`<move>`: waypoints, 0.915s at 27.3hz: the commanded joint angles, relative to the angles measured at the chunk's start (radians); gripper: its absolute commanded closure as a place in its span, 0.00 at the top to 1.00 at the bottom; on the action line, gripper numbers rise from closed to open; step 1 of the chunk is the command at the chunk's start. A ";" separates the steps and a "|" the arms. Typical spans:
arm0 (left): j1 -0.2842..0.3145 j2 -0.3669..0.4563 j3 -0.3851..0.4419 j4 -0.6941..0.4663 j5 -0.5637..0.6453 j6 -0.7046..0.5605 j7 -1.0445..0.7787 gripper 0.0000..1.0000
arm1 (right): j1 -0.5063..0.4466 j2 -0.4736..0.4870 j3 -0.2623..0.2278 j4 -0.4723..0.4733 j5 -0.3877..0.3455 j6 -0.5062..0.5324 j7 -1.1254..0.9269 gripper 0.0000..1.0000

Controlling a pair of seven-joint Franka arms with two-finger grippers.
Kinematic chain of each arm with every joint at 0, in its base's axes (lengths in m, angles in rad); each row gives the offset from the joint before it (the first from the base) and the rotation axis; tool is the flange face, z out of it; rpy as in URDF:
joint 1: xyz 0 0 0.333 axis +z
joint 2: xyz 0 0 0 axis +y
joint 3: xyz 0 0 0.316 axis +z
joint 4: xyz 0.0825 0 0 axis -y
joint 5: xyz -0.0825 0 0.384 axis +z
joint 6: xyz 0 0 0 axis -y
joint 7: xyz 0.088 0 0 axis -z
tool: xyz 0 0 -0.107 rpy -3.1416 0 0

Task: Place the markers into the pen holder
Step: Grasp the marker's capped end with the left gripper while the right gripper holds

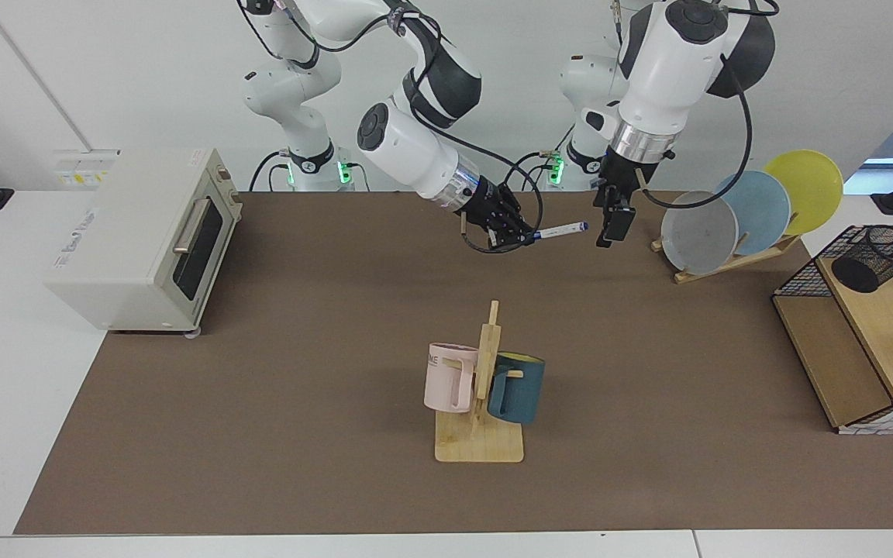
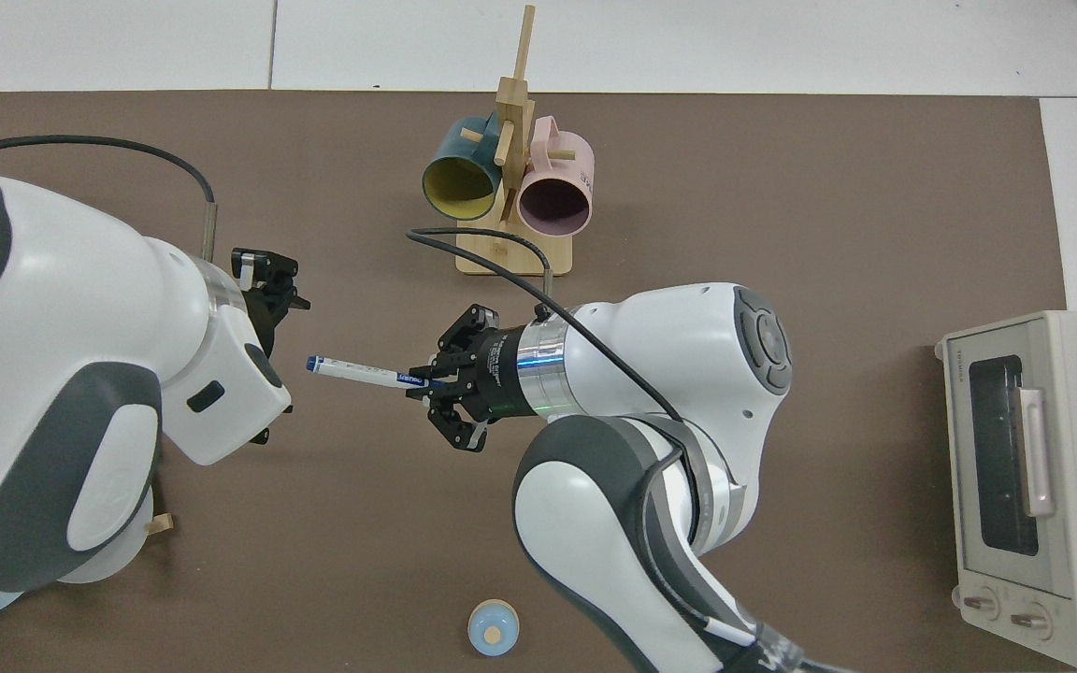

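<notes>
Above centre frame, the right tool (image 1: 522,237) pinches only the marker (image 1: 560,229) tail, so the spread left tool (image 1: 615,222) could knock it loose.

Marker (image 1: 562,229) white with blue cap and label, pen holder (image 1: 879,259) black mesh. Mugs: pink (image 1: 449,377) and dark teal (image 1: 518,387) with yellow inside; plates grey (image 1: 698,232), light blue (image 1: 761,211), yellow (image 1: 809,189). Mat (image 1: 299,403) brown, toaster oven (image 1: 136,239) cream.

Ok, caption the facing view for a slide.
Right gripper holds the marker out toward the open left gripper, above the table.
</notes>
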 commanded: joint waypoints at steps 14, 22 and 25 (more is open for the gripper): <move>-0.047 0.027 -0.050 0.017 0.022 0.006 -0.027 0.30 | -0.001 -0.021 0.001 -0.006 0.019 0.017 0.023 0.00; -0.039 0.024 -0.049 0.011 0.022 -0.008 -0.027 0.00 | -0.001 -0.023 0.001 -0.007 0.017 0.017 0.023 0.00; -0.038 0.024 -0.049 0.011 0.022 -0.008 -0.027 0.00 | -0.001 -0.023 0.001 -0.007 0.017 0.017 0.023 0.00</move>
